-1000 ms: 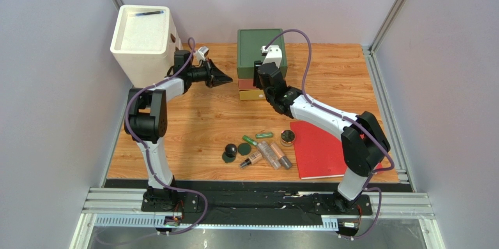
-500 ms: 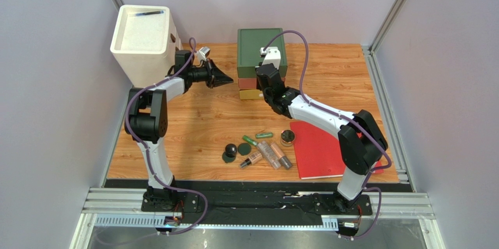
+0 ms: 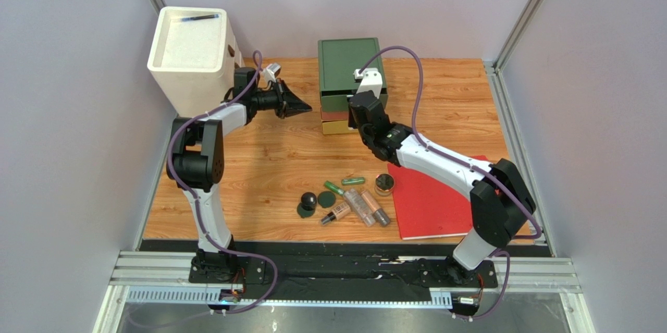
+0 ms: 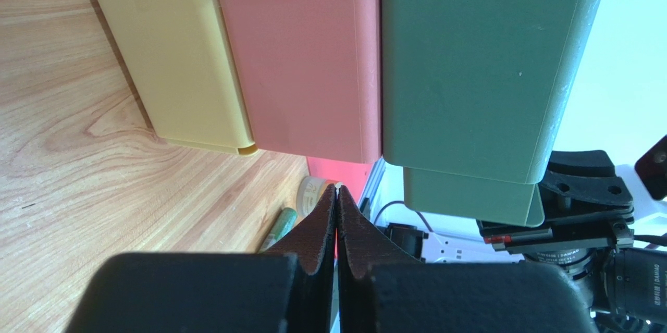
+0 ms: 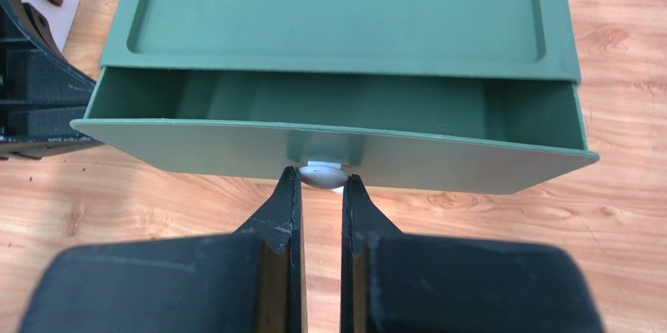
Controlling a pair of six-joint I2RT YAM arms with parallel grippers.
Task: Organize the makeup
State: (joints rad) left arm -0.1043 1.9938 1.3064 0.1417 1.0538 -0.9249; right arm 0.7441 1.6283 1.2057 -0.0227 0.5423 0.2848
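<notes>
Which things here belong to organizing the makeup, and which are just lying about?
Job: green tubes, dark compacts, black ball, small bottles, round jar, open green drawer, drawer knob in the right gripper.
Lying about: red book, white box.

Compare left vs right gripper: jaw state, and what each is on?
Left gripper is shut on nothing, jaws pressed together; right gripper is shut on the white knob of the green drawer. Left points at the side of the drawer stack; right faces its front, with that drawer partly pulled out. Both are up by the stack, away from the makeup.
</notes>
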